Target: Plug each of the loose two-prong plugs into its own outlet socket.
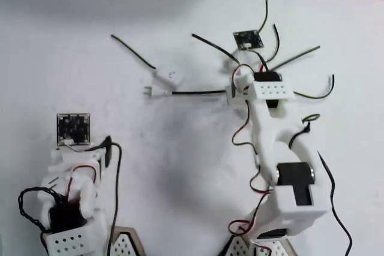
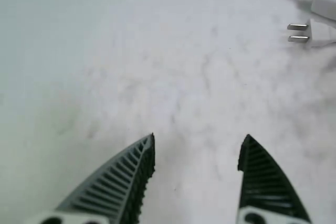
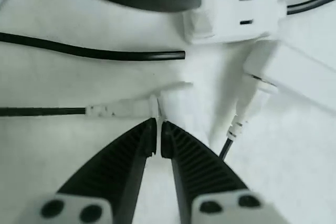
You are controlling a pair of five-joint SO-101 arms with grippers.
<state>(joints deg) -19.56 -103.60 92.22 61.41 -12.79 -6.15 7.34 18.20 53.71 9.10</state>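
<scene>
While my two arms share the white table [image 1: 180,172], they sit very differently. My right arm [image 1: 270,130] stretches out to the middle of the far side, among a fan of black cords [image 1: 201,93]. My left arm [image 1: 72,202] is folded at the near corner on its own side.

My left gripper [image 2: 199,136] hangs over bare tabletop, jaws spread wide with nothing between them. My right gripper [image 3: 158,124] shows only a sliver between its tips, which pinch the head of a white plug [image 3: 123,109]. That plug's black cord trails off across the table.

Just ahead of those tips, apart from the white plug, lies a white outlet socket [image 3: 236,11] with its two slots showing and a thick black cord running into its end. A second white block [image 3: 302,72] lies beside it; I cannot tell whether it has slots.

Well off toward my left side, a loose plug [image 1: 153,92] lies flat on the table, its two bare prongs [image 2: 297,31] pointing away from my right gripper. A white fitting [image 1: 170,76] on its own cord lies just beside that plug.
</scene>
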